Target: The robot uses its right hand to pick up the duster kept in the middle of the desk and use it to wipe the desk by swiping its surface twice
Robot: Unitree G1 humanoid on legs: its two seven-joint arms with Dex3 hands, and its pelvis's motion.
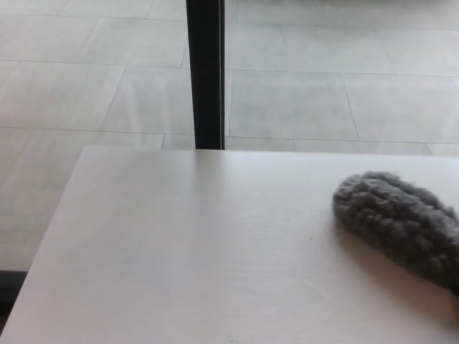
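Duster head lies on the desk at far right, handle running out of frame. Neither hand is visible; grasp cannot be told. Judged mid-swipe, wiping unfinished

The duster is cut off by the right picture edge: only its grey fluffy head shows, the handle out of frame. The desk runs past the bottom and right edges. The black post is cropped at the top.
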